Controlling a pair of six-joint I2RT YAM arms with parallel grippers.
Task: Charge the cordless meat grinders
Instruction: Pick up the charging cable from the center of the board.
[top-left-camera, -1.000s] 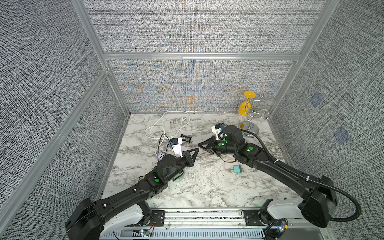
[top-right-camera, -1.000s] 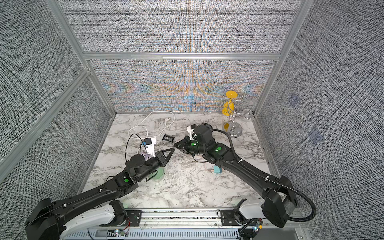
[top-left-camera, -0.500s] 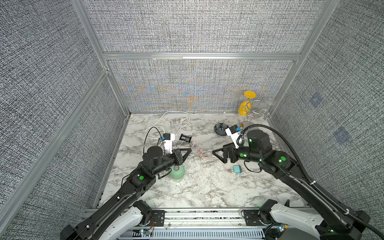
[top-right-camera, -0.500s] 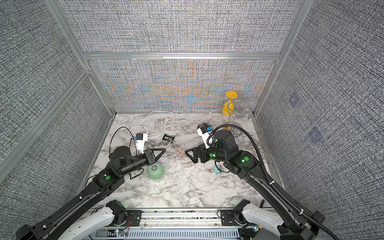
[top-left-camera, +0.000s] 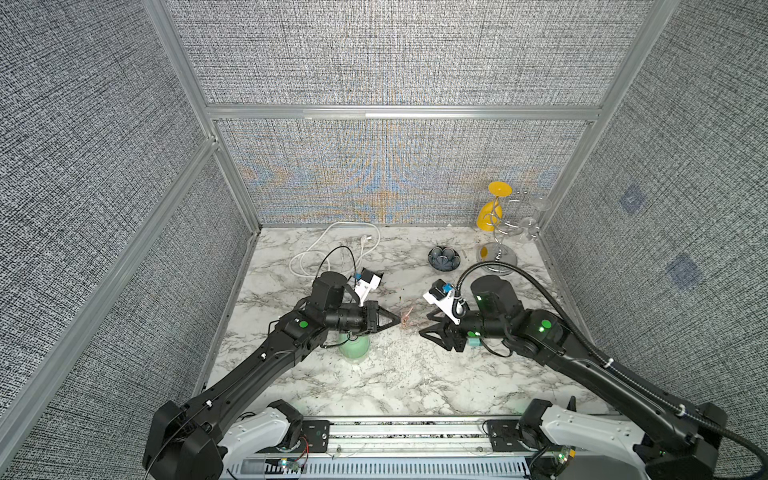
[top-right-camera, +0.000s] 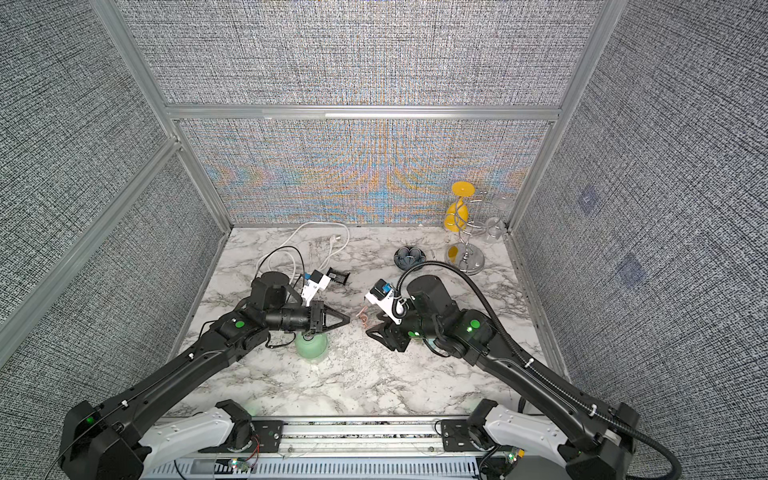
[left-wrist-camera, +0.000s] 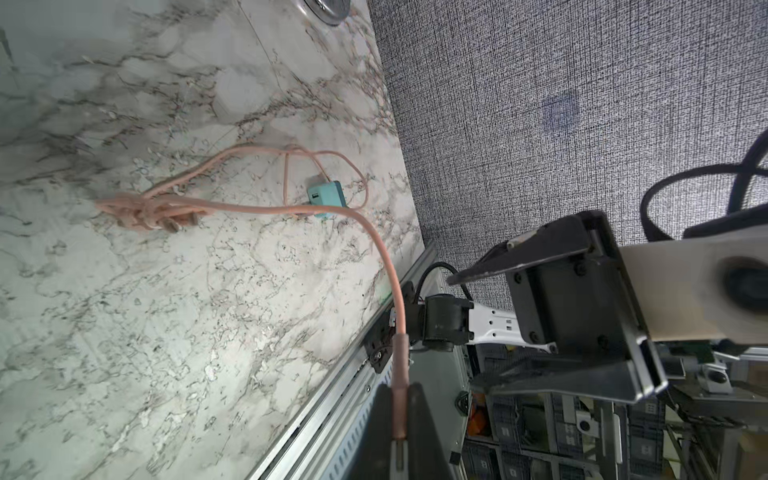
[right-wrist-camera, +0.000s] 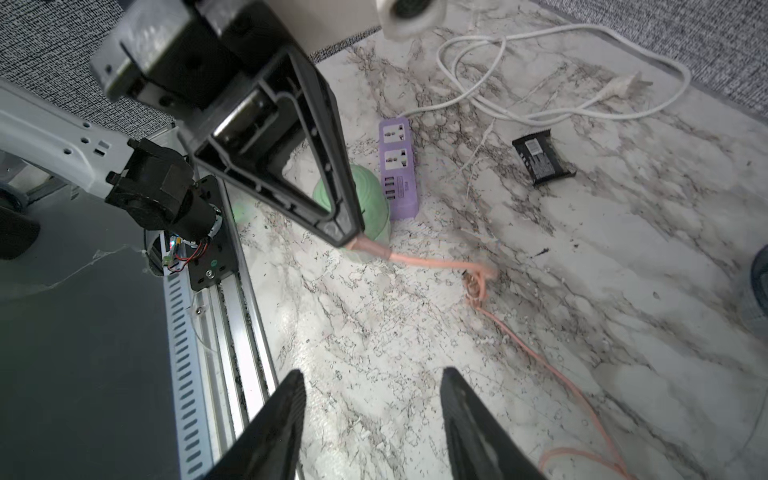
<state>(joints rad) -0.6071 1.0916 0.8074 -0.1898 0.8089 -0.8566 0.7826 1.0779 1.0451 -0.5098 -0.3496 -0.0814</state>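
Since the left arm (top-left-camera: 291, 332) crosses it, the meat grinder (top-left-camera: 355, 352) shows only partly.

On the tabletop (top-left-camera: 395, 382) I count one green grinder (top-left-camera: 354, 348), one purple power strip (right-wrist-camera: 399, 166), one teal adapter (left-wrist-camera: 326, 197), one pink cable (left-wrist-camera: 266, 208), one white cord (right-wrist-camera: 621, 86), one small black box (right-wrist-camera: 544, 156), one dark bowl (top-left-camera: 444, 258), one wire rack (top-left-camera: 505, 257) with one yellow glass (top-left-camera: 489, 214).

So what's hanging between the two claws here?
A knotted bunch of the pink cable hangs above the marble table between the left claw, shut on that cable's end, and the open right claw. Both top views show it.
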